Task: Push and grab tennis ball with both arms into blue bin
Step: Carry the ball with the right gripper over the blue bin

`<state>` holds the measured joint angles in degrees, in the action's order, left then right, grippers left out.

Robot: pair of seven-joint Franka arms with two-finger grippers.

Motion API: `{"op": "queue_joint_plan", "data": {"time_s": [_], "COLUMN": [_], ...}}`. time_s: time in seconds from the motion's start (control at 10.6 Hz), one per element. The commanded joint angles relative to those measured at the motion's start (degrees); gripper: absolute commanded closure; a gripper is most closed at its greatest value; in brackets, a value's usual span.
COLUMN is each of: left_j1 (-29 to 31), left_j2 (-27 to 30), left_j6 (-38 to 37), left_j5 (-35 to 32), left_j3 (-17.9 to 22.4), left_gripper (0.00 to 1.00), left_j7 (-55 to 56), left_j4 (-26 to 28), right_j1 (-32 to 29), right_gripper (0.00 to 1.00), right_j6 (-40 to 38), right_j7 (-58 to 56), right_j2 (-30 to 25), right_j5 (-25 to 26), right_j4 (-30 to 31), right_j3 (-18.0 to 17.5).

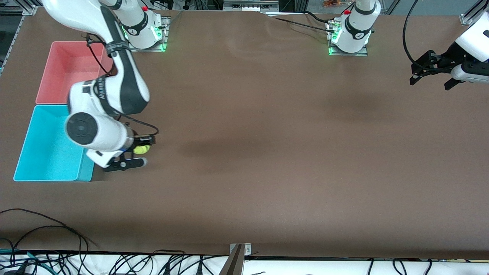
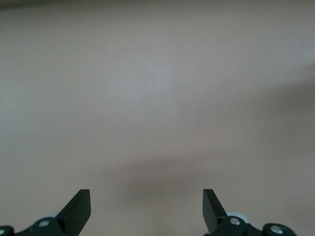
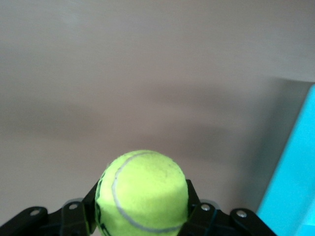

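Observation:
The yellow-green tennis ball [image 1: 141, 149] sits between the fingers of my right gripper [image 1: 141, 150], which is shut on it. In the right wrist view the tennis ball [image 3: 142, 194] fills the space between the black fingers [image 3: 193, 196]. The ball and gripper are over the brown table, just beside the blue bin [image 1: 46, 152], off its wall toward the left arm's end. A cyan wall of the blue bin [image 3: 295, 177] shows at the edge of the right wrist view. My left gripper [image 1: 431, 83] hangs open and empty at the left arm's end of the table. Only bare table shows between the left gripper's [image 2: 146, 206] fingers.
A pink bin [image 1: 57, 76] stands next to the blue bin, farther from the front camera. My right arm's elbow and wrist hang over both bins. Cables lie along the table's front edge [image 1: 46, 225].

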<state>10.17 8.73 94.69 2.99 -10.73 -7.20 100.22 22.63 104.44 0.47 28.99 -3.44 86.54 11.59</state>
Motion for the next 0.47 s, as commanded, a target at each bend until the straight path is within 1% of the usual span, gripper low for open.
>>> {"op": "queue_joint_plan", "data": {"time_s": [0.0, 0.19, 0.28, 0.38], "left_j1": [-0.1, -0.1, -0.1, -0.1], "left_j2": [-1.2, -1.3, -1.4, -1.3], "left_j6": [-2.1, -2.1, -2.1, -2.1], "left_j5": [-1.1, -1.1, -1.1, -1.1], "left_j3": [0.0, -0.1, 0.0, -0.1], "left_gripper": [0.00, 0.00, 0.00, 0.00], "left_j7": [0.5, 0.5, 0.5, 0.5], "left_j4": [-2.1, -2.3, -2.3, -2.3], "right_j1": [0.1, 0.0, -0.8, -2.1], "right_gripper": [1.00, 1.00, 1.00, 1.00], "right_j6": [0.6, 1.2, 2.2, 2.3], "right_j7": [-12.3, -21.8, -24.8, -27.1], "right_j2": [-4.9, -7.1, -8.3, -8.5], "right_j5": [-0.5, -0.6, -0.6, -0.6], "right_j4": [6.3, 9.6, 11.7, 12.4], "right_j3": [8.1, 13.0, 14.3, 15.3]}}
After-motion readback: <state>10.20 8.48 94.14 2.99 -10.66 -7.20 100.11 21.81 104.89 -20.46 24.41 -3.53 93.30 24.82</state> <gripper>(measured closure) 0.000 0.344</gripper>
